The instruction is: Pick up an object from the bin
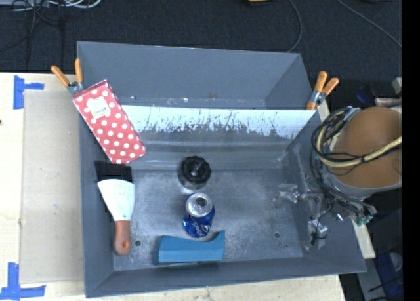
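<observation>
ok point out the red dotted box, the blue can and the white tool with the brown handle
red dotted box (108,122), camera view, middle of its spotted face
blue can (199,206), camera view, its silver top
white tool (118,199), camera view, its white head

The bin (262,234) is carrying five things: a dotted box (108,122) leaning on its left wall, a brush (119,206), a black cap (195,170), a can (198,214), and a blue block (190,249) lying up front.

Blue drinks can (198,217), middle of bin (197,73)
</observation>
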Action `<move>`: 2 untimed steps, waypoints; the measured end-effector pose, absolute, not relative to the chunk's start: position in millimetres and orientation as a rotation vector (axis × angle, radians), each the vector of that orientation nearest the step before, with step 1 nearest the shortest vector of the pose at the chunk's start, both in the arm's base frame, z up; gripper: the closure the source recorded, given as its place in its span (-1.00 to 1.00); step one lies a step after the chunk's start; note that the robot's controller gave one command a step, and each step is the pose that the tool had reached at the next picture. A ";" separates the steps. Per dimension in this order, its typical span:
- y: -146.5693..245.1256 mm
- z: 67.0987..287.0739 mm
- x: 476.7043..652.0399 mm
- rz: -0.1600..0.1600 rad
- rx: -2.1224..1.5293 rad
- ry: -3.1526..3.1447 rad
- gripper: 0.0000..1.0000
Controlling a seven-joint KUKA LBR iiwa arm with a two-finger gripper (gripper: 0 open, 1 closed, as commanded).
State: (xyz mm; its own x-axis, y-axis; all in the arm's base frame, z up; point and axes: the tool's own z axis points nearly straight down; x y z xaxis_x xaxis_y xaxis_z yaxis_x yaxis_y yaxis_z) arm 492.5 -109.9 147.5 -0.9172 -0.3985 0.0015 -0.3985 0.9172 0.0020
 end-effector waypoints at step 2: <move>-92.2 69.2 472.2 -0.004 0.562 -3.086 1.00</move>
State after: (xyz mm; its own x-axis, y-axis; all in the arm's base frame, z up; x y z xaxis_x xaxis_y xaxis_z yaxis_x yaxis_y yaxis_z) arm 472.2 -92.2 69.2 -0.9357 -0.3527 0.0046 -0.3527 0.9357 0.0037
